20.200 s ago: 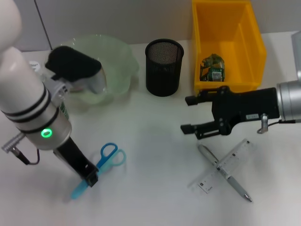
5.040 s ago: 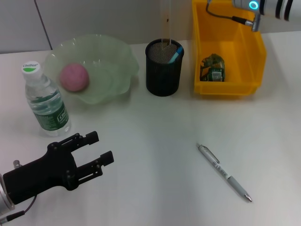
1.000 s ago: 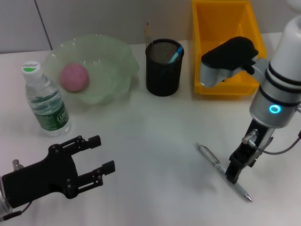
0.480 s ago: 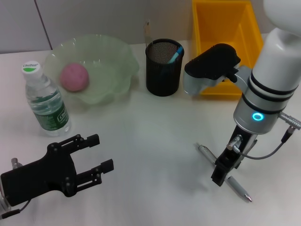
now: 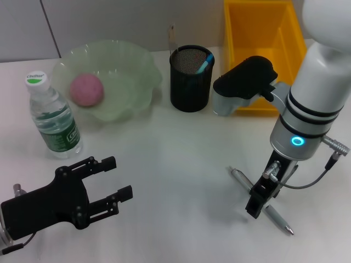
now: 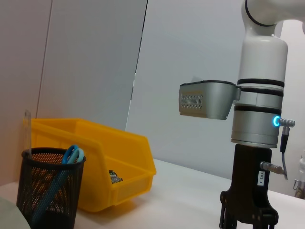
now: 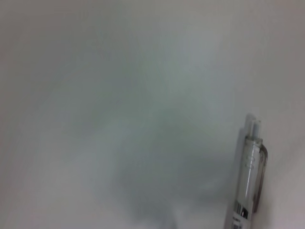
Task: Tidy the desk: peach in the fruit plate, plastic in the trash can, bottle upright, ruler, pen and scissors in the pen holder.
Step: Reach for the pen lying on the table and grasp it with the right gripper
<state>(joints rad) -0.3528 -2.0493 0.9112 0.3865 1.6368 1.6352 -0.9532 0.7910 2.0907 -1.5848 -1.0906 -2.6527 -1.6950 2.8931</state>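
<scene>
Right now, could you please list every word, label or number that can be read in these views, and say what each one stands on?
Water bottle: green label with white print, too small to read.
Bottle cap: a green mark, unreadable.
Right end effector: small white tag on its mount, characters too blurred to read.
Ruler in the pen holder: no marks readable.
Pen: no legible print.
Nothing else carries text.

My worktop (image 5: 175,159) is white and plain. Standing on it near my left side is a capped bottle (image 5: 52,118), upright. Just beside it, farther back, sits a pale green plate (image 5: 129,76). A black mesh holder (image 5: 191,82) stands near the middle at the back, and a yellow bin (image 5: 258,33) to its right. A pen (image 5: 239,178) lies flat toward my right.
</scene>
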